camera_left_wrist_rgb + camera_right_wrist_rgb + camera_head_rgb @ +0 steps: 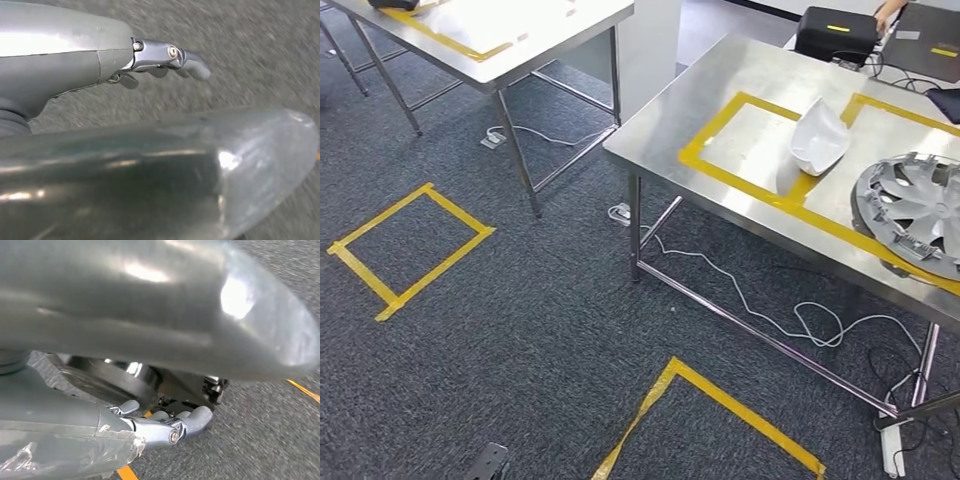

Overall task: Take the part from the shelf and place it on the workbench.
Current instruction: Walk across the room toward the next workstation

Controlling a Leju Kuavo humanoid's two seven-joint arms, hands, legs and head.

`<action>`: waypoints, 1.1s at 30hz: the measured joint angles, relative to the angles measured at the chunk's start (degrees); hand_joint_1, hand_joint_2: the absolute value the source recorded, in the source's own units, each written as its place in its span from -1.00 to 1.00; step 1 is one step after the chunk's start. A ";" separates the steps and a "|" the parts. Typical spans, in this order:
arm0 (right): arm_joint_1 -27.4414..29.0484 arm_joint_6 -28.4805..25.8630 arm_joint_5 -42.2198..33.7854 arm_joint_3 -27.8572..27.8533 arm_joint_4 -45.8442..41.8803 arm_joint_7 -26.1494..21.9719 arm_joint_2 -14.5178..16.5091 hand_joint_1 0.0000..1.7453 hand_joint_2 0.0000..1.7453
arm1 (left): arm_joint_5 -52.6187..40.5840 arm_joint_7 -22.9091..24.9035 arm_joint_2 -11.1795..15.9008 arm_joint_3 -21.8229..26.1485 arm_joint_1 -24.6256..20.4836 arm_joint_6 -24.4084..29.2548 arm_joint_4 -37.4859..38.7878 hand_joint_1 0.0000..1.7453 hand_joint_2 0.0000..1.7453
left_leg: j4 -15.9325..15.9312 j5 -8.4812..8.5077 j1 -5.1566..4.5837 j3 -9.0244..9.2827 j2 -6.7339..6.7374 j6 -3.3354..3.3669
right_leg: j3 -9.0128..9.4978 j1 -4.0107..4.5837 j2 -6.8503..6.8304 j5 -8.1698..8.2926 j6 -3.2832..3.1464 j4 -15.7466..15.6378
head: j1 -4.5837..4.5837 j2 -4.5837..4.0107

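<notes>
Left hand (pixel 166 60) empty; white curved shell part (pixel 818 137) on steel workbench (pixel 675 120).

Wheel cover (pixel 912 210) cut off at the frame edge (unlike the black box (pixel 837 32)).

Grey-shelled arms ending in polished metal hands.
The left hand (pixel 166 57) has a smooth grey cover, chrome links fixed with small round screws, and darker grey fingertips; a broad glossy silver shell spans the lower frame. The right hand (pixel 166 427) matches it, with one screw at the link and torn, crinkled clear tape on its grey cover at lower left.
</notes>
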 joint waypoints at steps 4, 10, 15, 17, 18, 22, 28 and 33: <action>1.96 1.47 -0.53 0.54 -2.36 1.94 0.11 -1.00 -1.00 | -0.30 -0.20 -0.93 -0.53 -0.48 1.73 0.00 -1.00 -1.00 | 0.01 0.91 -0.41 -1.14 -2.64 1.12 | -5.81 0.08 4.26 -7.15 -0.08 13.60 | 0.42 0.00; 2.88 0.57 -1.06 3.39 -3.60 2.83 -0.57 -1.00 -1.00 | 0.43 0.05 -1.62 -1.02 -1.58 -1.31 0.00 -1.00 -1.00 | 0.15 1.93 -0.68 -1.82 -7.16 0.43 | 1.54 0.34 8.51 -0.42 -1.61 -0.43 | 0.54 0.00; 3.01 -0.62 -2.43 6.15 -3.63 2.59 -1.73 -1.00 -1.00 | 1.68 1.40 -2.54 -1.10 -1.75 0.52 0.00 -1.00 -1.00 | 1.50 1.46 -0.36 -3.49 -6.72 -1.06 | 2.28 0.48 6.55 0.67 -2.77 -2.43 | 0.31 0.00; 3.26 -0.72 -2.60 6.80 -3.67 2.54 -1.98 -1.00 -1.00 | 1.84 1.64 -3.02 -1.10 -2.00 0.98 0.00 -1.00 -1.00 | 7.39 -2.43 -0.41 -6.27 -3.28 -1.55 | 2.21 0.39 4.75 1.08 -3.16 -2.72 | -0.08 0.00; 3.45 -0.72 -2.65 7.03 -3.68 2.53 -2.09 -1.00 -1.00 | 1.87 1.76 -3.31 -1.11 -2.18 1.15 0.00 -1.00 -1.00 | 11.39 -4.58 -0.36 -8.05 -2.38 -1.86 | 2.06 0.41 3.74 1.13 -3.23 -2.73 | -0.23 0.00; 3.80 -1.23 -3.64 8.46 -3.68 2.92 -2.68 -1.00 -1.00 | 2.35 3.30 -3.96 -1.08 -2.47 1.60 -0.03 -1.00 -1.00 | 12.78 -3.81 0.16 -7.37 -1.05 -2.66 | 1.84 0.27 0.26 1.17 -2.94 -2.60 | -0.27 0.00; -1.91 -7.95 -9.83 19.39 3.68 0.45 -8.31 -1.00 -1.00 | 10.56 23.21 -0.70 0.79 -19.06 -5.69 -1.71 -1.00 -1.00 | 0.94 1.14 0.06 -2.35 0.93 -0.98 | 0.62 1.05 -4.42 0.69 -1.10 -1.39 | 0.22 0.01; -5.27 -14.30 -27.63 34.09 9.92 0.89 -14.70 -1.00 -1.00 | 15.95 23.99 2.75 0.21 -25.46 -5.22 -3.92 -1.00 -1.00 | 0.67 2.03 -0.13 -2.84 -1.63 0.84 | -4.34 0.13 2.94 -5.61 -0.19 9.94 | 1.00 0.00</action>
